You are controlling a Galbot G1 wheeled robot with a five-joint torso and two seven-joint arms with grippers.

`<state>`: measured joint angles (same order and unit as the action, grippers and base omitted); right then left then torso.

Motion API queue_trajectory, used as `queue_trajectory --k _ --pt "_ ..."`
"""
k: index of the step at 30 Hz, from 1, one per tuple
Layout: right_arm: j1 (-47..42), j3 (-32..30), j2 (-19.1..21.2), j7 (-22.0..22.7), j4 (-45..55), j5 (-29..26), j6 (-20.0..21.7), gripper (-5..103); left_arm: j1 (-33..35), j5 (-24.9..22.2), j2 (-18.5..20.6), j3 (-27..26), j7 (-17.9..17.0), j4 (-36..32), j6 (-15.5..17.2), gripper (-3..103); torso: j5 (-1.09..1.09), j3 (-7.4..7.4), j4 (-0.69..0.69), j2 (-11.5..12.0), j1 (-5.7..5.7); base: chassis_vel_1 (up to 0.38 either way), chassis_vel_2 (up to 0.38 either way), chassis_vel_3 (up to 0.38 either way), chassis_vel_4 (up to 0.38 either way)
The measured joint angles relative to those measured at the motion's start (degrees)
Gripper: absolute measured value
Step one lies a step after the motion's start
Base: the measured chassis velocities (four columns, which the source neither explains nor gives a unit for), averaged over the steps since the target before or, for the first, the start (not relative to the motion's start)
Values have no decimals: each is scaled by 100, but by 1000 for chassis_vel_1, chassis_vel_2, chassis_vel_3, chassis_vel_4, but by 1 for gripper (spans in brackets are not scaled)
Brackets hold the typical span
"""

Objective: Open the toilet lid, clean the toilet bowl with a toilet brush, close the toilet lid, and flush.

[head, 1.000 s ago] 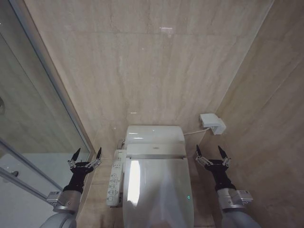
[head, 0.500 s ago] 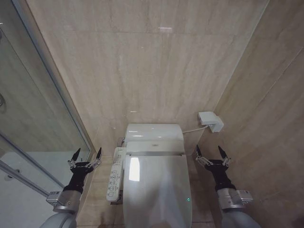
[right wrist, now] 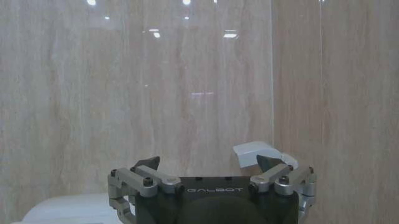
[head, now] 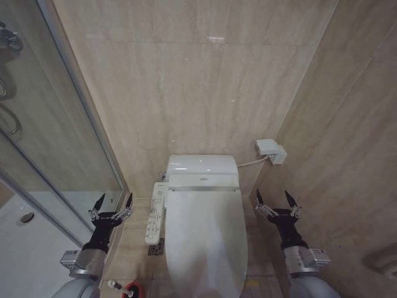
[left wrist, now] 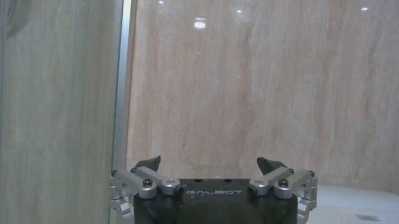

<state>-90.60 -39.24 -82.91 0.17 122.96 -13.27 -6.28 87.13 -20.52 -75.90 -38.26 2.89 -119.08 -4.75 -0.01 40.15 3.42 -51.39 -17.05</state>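
The toilet lid (head: pixel 206 242) is seen lying shut over the toilet bowl (head: pixel 170 261), in the middle of the floor against the back wall (head: pixel 186 81). A narrow button panel (head: pixel 155 214) is fixed along the bowl's left side. The toilet brush (head: pixel 115 285) is stood in its small red holder (head: pixel 131 290) on the floor at the front left of the toilet, near the glass shower door (head: pixel 56 143). The left claw (head: pixel 113 203) is held up in the air to the left of the toilet, with its fingers spread wide and nothing between them. The right claw (head: pixel 275 200) is held up to the right of the toilet, spread wide too and holding nothing. A small white box (head: pixel 272 151) is mounted on the right wall, with a cord running to the toilet.
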Motion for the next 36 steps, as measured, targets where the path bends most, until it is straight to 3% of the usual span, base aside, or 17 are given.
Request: queue_trajectory --k 22,36 --pt "-1 0 0 0 0 0 0 100 1 0 0 1 0 0 0 100 1 0 0 0 2 57 -65 -72 63" --pt "4 0 0 0 0 0 0 100 -2 0 0 2 1 0 0 100 1 3 1 4 -6 -4 39 6 -36"
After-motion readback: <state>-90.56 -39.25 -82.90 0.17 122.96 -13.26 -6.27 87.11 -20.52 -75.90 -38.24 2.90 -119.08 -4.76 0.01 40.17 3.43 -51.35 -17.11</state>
